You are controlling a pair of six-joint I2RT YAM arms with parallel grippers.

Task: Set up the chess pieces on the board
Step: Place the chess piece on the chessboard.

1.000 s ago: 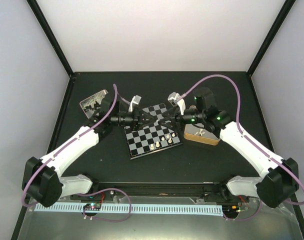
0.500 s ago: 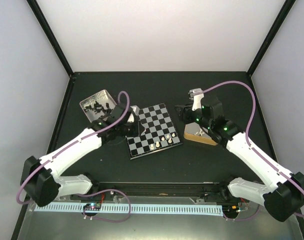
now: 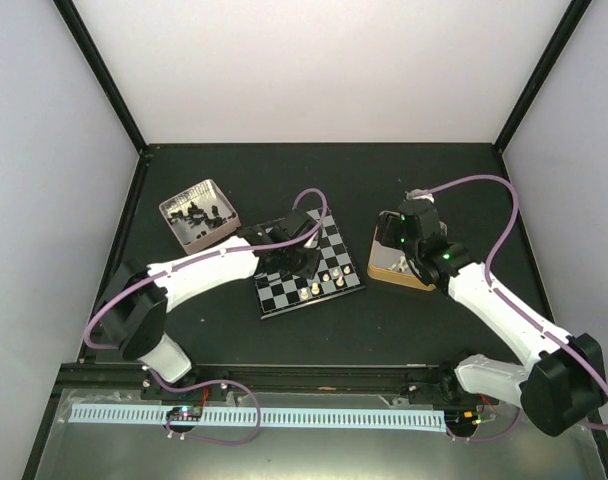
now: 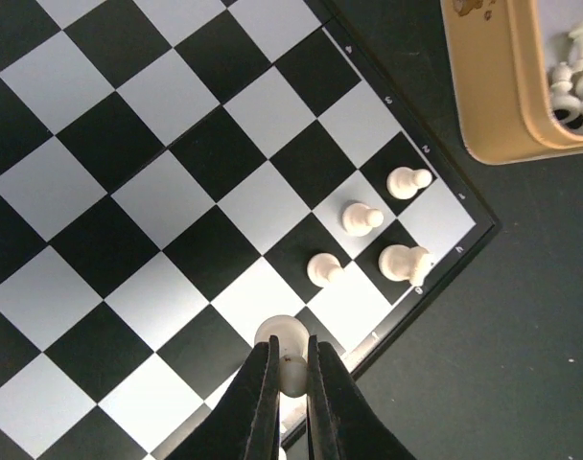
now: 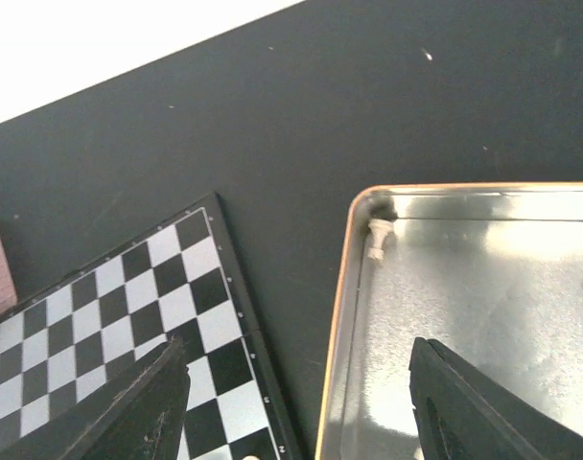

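The board [image 3: 331,240] lies mid-table with several cream-white chess pieces [image 3: 336,274] near its front right corner. My left gripper [image 3: 290,272] hangs over the board's front edge, shut on a white piece [image 4: 290,361] just above the squares of the board [image 4: 157,144]. Three white pawns [image 4: 361,218] and a larger piece [image 4: 404,262] stand beside it. My right gripper [image 3: 393,250] hovers open over the left rim of the tan box [image 3: 399,275]. In the right wrist view its jaws stand wide apart around nothing [image 5: 296,383], with one white piece [image 5: 379,237] in the box corner.
A pinkish tray [image 3: 224,208] with black pieces [image 3: 196,213] sits at the back left. More white pieces [image 4: 574,67] lie in the tan box [image 4: 493,96], right of the board. The board [image 5: 128,307] and the box's shiny floor [image 5: 483,287] flank a strip of dark table.
The two grippers were close together above the board, then parted. My left gripper has swung to the board's front edge with the white piece. My right gripper has moved over the tan box, opening wider.
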